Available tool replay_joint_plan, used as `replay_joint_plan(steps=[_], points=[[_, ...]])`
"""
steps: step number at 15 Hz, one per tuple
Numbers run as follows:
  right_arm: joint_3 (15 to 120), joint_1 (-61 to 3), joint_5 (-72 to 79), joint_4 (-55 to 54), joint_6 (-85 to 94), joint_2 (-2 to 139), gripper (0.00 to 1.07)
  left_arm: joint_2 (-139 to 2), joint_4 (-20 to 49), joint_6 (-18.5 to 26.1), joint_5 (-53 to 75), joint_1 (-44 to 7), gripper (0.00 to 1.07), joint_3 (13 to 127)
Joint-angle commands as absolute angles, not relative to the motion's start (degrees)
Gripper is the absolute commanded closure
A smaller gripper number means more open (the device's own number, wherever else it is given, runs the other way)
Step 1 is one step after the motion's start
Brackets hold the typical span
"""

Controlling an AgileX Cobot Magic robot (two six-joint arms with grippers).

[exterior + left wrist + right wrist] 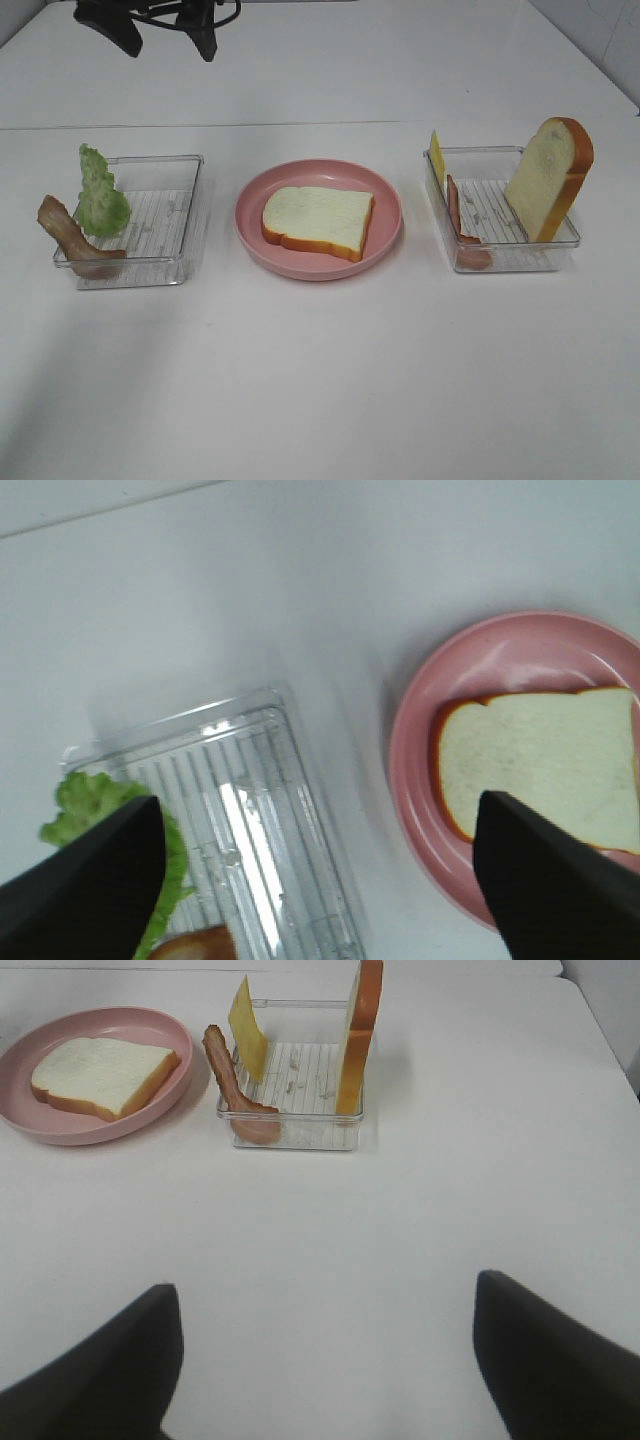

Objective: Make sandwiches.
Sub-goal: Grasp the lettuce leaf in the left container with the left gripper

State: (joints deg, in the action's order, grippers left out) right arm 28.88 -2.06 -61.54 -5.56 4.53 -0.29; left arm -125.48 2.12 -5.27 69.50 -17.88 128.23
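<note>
White table [320, 390] takes up nearly everything I can see, matte and plain, with a faint seam running across its far part. On it sit two clear ribbed trays, the left tray [150, 158] and the right tray [510, 262]. The round pink plate [320, 272] lies between them, apart from both. One bread slice [318, 220] lies flat on the plate, its crust orange-brown. The second bread slice [548, 178] stands on edge in the right tray, leaning at the outer wall. A lettuce leaf [102, 195] stands up at the outer side of the left tray, and a bacon strip [72, 235] droops over that tray's near outer corner. In the right tray a second bacon strip [458, 215] leans on the wall nearest the plate. A cheese square [437, 155] stands tilted farther back along that same wall. The sandwich parts are thus spread over three spots, not yet stacked. From the high camera only the left gripper's dark fingers show at the table's far edge; the right gripper's appear in its wrist view alone. The left gripper [320, 810] hangs above the stretch from left tray to plate, jaws spread wide and empty, and its view catches much of the lettuce and a bit of bacon. The right gripper [325, 1290] hovers over bare table, well short of the right tray, jaws likewise released with nothing between them.
</note>
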Motion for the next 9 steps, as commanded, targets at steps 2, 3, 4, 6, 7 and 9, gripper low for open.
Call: replay_joint_plan(steps=[2, 3, 4, 6, 7, 9], points=[[28.76, -1.72, -60.79, -5.39, 4.64, -0.80, 0.31, -121.41, -0.80, -5.73, 73.80, -16.10, 0.26, 126.45], [28.76, -1.72, -60.79, -5.39, 4.64, -0.80, 0.31, -119.75, -0.40, -5.73, 73.80, -14.44, 0.26, 124.27], [28.76, -1.72, -60.79, -5.39, 4.64, -0.80, 0.31, -118.43, -0.34, -5.73, 73.80, -12.89, 0.26, 121.81], [28.76, -1.72, -60.79, -5.39, 4.64, -0.80, 0.31, -115.68, 0.00, -5.73, 73.80, -8.54, 0.26, 115.85], [28.76, -1.72, -60.79, -5.39, 4.64, -0.80, 0.31, -115.11, 0.00, -5.73, 73.80, -6.88, 0.26, 113.67], [28.76, -1.72, -60.79, -5.39, 4.64, -0.80, 0.31, -115.11, 0.74, -5.73, 73.74, -4.58, 0.26, 110.75]])
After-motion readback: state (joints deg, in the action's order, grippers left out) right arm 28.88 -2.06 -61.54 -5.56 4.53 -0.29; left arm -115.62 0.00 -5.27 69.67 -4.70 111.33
